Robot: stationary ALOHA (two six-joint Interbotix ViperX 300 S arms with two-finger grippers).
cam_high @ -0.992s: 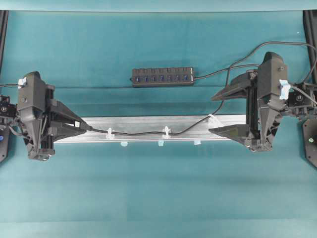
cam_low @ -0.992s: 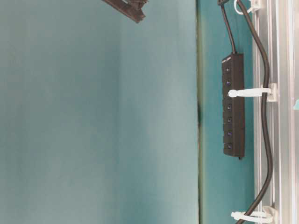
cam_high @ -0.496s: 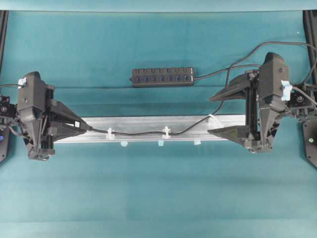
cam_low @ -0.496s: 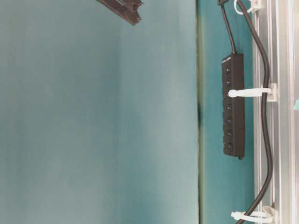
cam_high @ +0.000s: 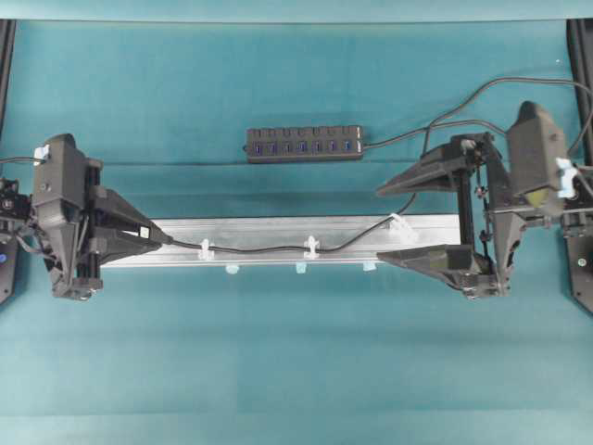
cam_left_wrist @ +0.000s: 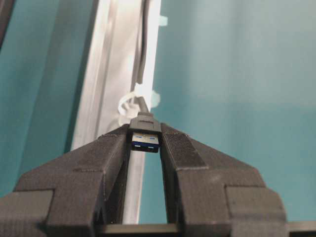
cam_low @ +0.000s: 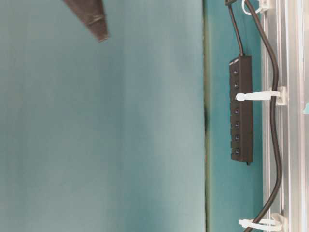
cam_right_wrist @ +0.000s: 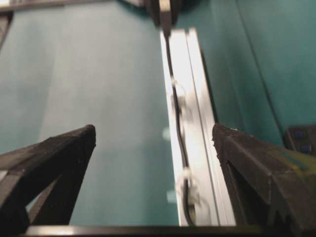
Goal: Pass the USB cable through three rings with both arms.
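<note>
The left claw (cam_high: 153,235) pinches the plug of the USB cable (cam_high: 269,247) at the left end of the silver rail (cam_high: 278,228). The cable runs along the rail through the three rings (cam_high: 312,247). The right claw (cam_high: 382,224) stands spread wide near the counter's right edge, holding nothing.

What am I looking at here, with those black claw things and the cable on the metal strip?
Two robot arms face each other across a teal table, seen from above. Two pictures come from cameras on their wrists; one sideways picture is taken at table height. The left gripper pinches the plug of the USB cable, which runs along a silver rail through white rings. The right gripper stands wide open, holding nothing. Behind lies a black hub.
</note>
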